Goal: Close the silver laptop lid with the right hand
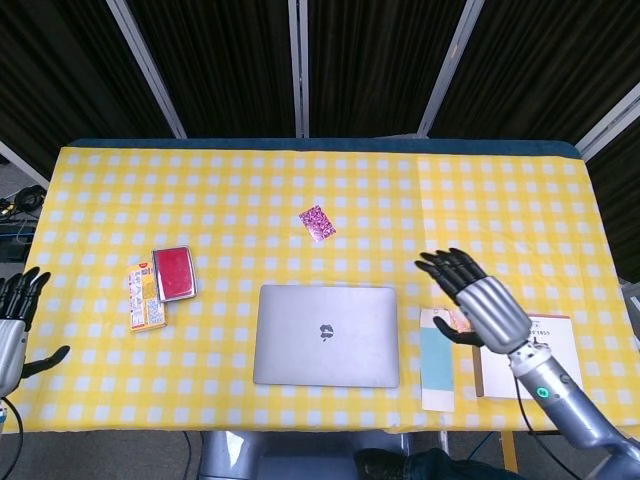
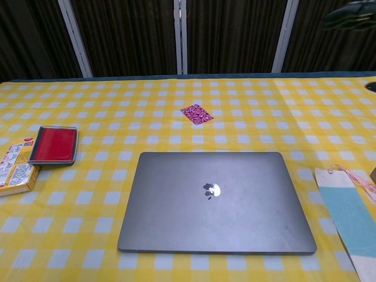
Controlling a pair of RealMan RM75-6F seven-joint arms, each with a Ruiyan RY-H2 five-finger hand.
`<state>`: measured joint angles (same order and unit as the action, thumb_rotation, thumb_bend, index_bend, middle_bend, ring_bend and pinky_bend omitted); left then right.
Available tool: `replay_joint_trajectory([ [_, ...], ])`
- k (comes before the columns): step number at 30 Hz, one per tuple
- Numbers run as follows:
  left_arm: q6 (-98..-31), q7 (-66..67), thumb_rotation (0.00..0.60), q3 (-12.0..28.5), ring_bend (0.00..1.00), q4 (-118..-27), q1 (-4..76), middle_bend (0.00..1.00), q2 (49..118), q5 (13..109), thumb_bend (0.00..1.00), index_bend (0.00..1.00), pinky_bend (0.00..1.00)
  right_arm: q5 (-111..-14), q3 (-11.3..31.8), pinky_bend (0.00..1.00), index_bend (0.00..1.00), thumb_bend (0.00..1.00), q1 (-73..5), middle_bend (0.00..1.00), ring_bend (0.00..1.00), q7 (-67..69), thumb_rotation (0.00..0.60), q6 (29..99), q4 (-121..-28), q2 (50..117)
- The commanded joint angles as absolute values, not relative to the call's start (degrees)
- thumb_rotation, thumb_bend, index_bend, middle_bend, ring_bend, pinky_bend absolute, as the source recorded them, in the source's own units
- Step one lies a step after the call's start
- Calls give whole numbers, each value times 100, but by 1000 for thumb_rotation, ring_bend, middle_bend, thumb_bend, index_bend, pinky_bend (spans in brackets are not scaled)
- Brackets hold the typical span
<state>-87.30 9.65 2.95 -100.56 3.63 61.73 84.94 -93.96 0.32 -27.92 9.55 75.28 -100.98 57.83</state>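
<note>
The silver laptop (image 1: 326, 335) (image 2: 215, 200) lies shut and flat near the table's front edge, logo facing up. My right hand (image 1: 472, 299) hovers high to the right of the laptop, fingers spread and holding nothing; only its fingertips (image 2: 350, 13) show at the chest view's top right corner. At the far left edge of the head view my left hand (image 1: 14, 325) hangs beside the table with its fingers apart and empty.
A red case (image 1: 173, 271) and a yellow snack box (image 1: 145, 297) lie left of the laptop. A small purple packet (image 1: 317, 222) sits behind it. A blue-and-white card (image 1: 436, 358) and a white cable box (image 1: 520, 365) lie to its right.
</note>
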Motion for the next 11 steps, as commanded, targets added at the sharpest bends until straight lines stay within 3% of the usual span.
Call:
replay_joint_trajectory([
  [1,-8728,932,600,296,0,-10064,362,0,6157,8495,0,0,0,-9244,-41,0,0,0,-2165,0,0,309,600,8099,-9430,5871],
  [11,-8761,818,600,270,0,-10079,344,0,6108,8570,0,0,0,-8926,-35,0,0,0,-1477,0,0,899,600,8687,-8634,6456],
])
